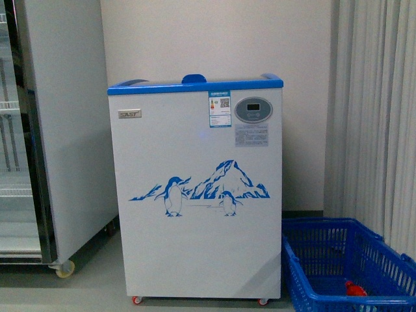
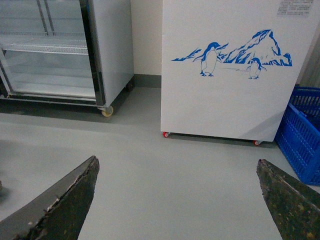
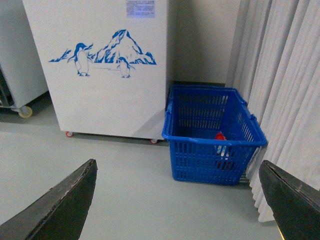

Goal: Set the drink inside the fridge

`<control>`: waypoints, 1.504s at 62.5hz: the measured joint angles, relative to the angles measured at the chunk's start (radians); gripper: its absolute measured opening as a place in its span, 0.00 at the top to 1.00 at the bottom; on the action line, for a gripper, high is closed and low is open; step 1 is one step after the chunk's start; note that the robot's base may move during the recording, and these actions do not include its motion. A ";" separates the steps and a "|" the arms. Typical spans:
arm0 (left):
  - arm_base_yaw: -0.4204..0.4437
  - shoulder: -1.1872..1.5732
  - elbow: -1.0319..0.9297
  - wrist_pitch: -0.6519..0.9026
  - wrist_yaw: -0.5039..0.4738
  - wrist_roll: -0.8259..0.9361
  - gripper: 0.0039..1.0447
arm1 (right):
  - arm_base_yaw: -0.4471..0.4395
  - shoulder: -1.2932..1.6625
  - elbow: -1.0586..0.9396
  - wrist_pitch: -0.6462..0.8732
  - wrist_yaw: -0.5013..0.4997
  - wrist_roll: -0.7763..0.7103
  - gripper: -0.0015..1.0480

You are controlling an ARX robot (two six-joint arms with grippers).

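The fridge (image 1: 195, 195) is a white chest cooler with a blue top rim, a penguin-and-mountain decal and small red castors. It stands against the wall straight ahead and also shows in the wrist views (image 2: 225, 95) (image 3: 110, 100). The drink (image 3: 220, 136), a red-topped item, lies inside a blue basket (image 3: 200, 160) on the floor just right of the fridge; only its red top (image 1: 354, 288) shows in the front view. My left gripper (image 2: 177, 160) hangs open over bare floor, well short of the fridge. My right gripper (image 3: 178, 161) is open too, facing the basket from a distance. Neither arm shows in the front view.
A tall grey upright glass-door cabinet (image 1: 58, 130) on castors stands left of the fridge, its wire shelves (image 2: 45, 47) visible. A pale curtain (image 1: 377, 117) hangs at the right behind the blue basket (image 1: 325, 224). Grey floor (image 2: 150, 165) lies between me and the fridge.
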 joint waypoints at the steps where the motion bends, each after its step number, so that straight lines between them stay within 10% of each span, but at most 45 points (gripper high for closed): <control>1: 0.000 0.000 0.000 0.000 0.000 0.000 0.08 | 0.000 0.000 0.000 0.000 0.000 0.000 0.07; 94: 0.000 0.000 0.000 0.000 0.000 0.000 0.08 | 0.000 0.000 0.000 0.000 0.000 0.000 0.07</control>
